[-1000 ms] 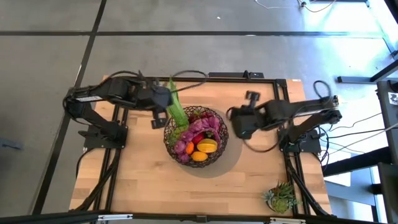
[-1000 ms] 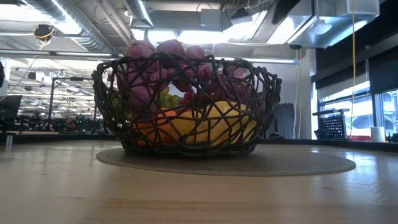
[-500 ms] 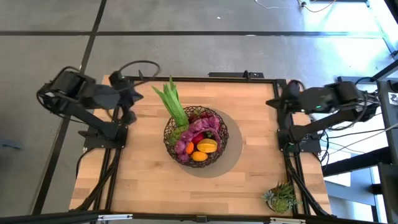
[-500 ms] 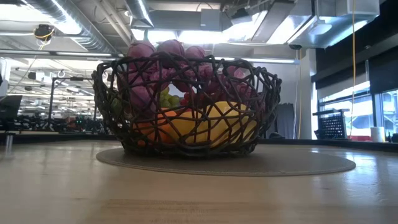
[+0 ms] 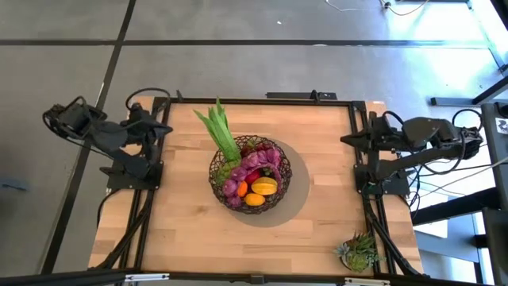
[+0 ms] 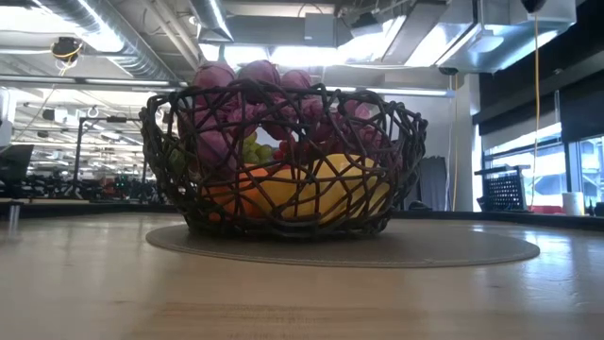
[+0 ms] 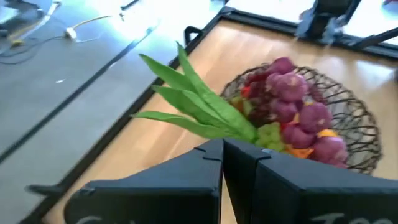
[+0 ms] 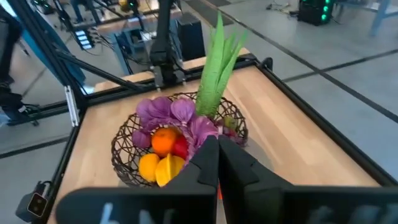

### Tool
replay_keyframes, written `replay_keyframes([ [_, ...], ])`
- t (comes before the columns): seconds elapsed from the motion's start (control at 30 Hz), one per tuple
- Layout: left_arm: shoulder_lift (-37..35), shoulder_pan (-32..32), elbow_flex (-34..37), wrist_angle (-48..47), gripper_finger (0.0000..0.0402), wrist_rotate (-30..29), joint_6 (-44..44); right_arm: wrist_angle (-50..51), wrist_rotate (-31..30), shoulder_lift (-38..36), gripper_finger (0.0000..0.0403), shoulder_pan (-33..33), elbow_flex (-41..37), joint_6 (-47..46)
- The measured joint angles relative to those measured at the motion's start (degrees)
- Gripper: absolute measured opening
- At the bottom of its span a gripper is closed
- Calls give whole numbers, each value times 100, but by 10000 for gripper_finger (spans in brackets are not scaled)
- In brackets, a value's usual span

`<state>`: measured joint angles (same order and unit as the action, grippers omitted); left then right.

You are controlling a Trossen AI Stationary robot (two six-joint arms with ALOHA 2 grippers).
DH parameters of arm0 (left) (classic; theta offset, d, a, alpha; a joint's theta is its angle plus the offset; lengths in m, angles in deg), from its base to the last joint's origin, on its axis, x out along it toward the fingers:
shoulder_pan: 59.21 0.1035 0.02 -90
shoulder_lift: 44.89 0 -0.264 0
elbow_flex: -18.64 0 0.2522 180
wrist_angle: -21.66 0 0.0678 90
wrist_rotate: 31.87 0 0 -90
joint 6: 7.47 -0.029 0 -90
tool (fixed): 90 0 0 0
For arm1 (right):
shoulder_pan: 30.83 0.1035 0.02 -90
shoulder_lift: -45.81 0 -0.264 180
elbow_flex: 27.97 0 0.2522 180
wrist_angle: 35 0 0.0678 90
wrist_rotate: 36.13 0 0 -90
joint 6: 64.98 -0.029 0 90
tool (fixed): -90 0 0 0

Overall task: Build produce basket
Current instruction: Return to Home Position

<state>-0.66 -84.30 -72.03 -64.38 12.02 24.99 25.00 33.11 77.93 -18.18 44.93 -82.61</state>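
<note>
High view: shows the basket (image 5: 284, 184) at the middle of the pale wooden worktop (image 5: 175, 230) on a grey mat (image 5: 302, 208), with produce (image 5: 252, 176) heaped inside and a leafy stalk (image 5: 222, 131) poking over its far rim. Places the left arm (image 5: 103, 131) and right arm (image 5: 421, 137) folded well apart from the basket, one on either side. Reads as the homing step, nearly done; likely calls only for settling into rest.

Low view: frames the basket against a bright hall of ducts and windows.

Wrist views: catch both pairs of jaws pressed together, empty, facing the basket.

bright overhead light — wrist views blurred
</note>
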Motion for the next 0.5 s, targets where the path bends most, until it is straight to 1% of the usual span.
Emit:
replay_keyframes([
  [0.3,-1329,-232,1730,1322,0,-58,-3,-845,118,-901,0,0,-999,160],
  [0.5,-2188,-250,2685,2207,0,-111,-300,-1682,359,-1501,0,0,-1743,200],
])
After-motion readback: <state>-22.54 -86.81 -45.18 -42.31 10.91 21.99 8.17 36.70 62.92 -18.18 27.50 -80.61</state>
